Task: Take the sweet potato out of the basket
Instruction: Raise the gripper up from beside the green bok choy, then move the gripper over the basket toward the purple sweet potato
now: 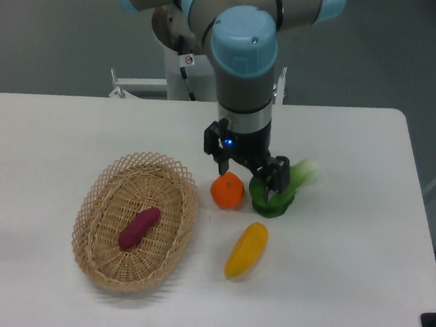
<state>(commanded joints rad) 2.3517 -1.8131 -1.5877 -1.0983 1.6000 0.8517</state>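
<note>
Our gripper hangs over mid-table with its 2 fingers spread apart and holding nothing, above the orange fruit and the green leafy vegetable. Nearer the table's front edge lies the yellow vegetable. Toward the left edge we see the sweet potato lying inside the basket.

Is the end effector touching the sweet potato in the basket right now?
Apart. The fixed camera shows the end effector over by the orange fruit, with basket rim and bare weave separating it from the sweet potato.
</note>
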